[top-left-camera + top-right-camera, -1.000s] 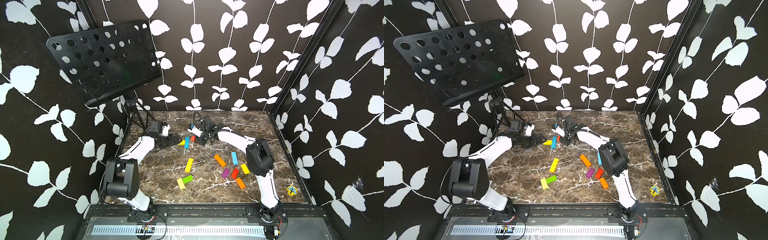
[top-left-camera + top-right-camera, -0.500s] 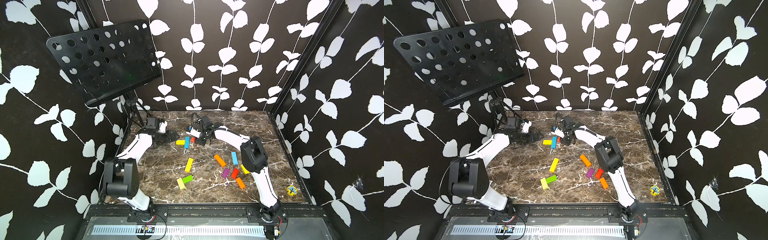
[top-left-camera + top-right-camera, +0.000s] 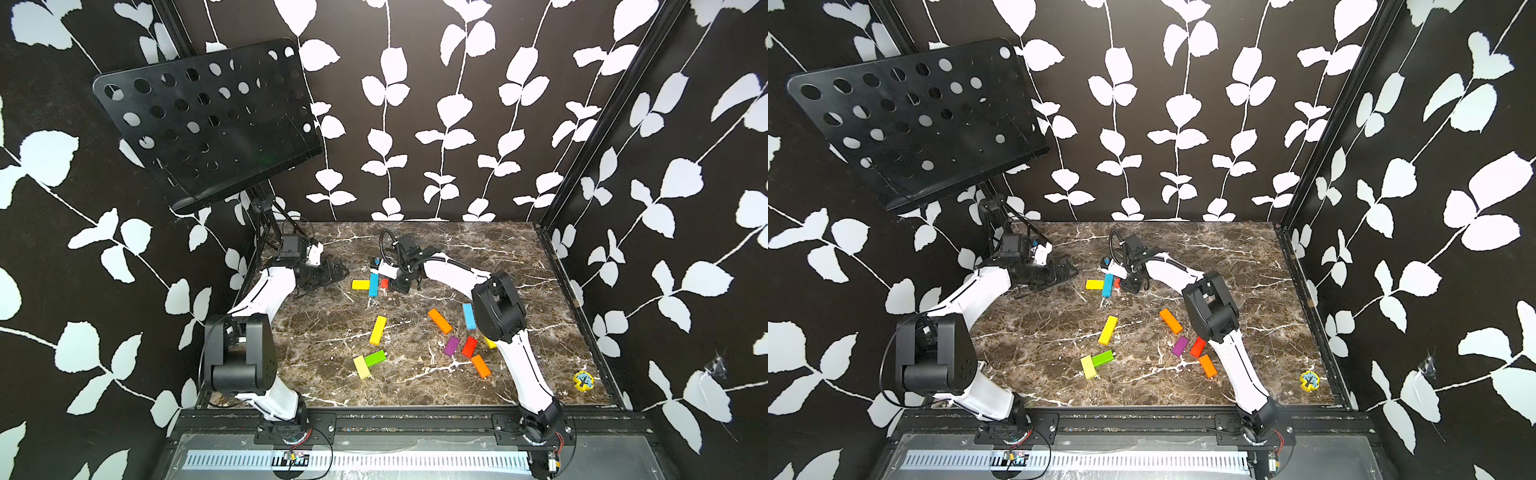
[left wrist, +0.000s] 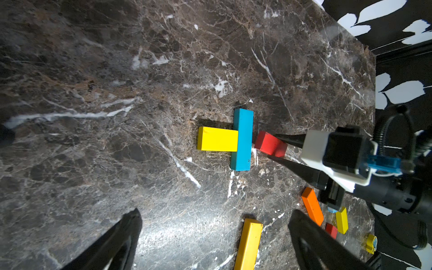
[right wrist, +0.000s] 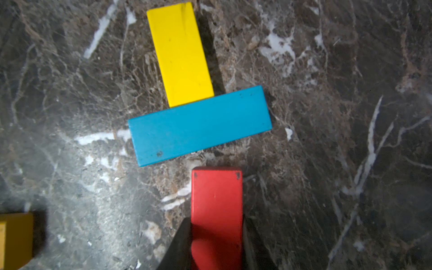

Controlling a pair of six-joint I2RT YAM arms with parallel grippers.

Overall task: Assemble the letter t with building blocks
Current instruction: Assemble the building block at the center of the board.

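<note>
Plainly the right gripper (image 5: 216, 225) is clamped on a short red block (image 5: 216, 198), its two dark fingers (image 5: 180, 245) pressed against the block's long sides. The block's free end points at the long side of a blue block (image 5: 199, 126) lying flat on the marble table (image 5: 350, 117), with a thin strip of table showing between them. Whether the red block rests on the surface or hangs just above it, I cannot say for sure.

On the blue block's opposite long side a short yellow block (image 5: 180, 53) butts against it end-on, touching. Together the two make the flat beginning of the letter t (image 3: 373, 286), toward the far middle of the table in both top views.

The left gripper (image 3: 334, 272) is near that group, on the yellow block's side, its jaws spread wide with nothing between them.

Nearer the front lie loose building blocks (image 3: 468, 316). Among them are a long yellow bar (image 3: 377, 330) and a green block (image 3: 375, 358) touching a pale yellow block (image 3: 361, 367). By the right arm (image 3: 496, 307) lie an orange block (image 3: 439, 321) and a purple block (image 3: 451, 345).
</note>
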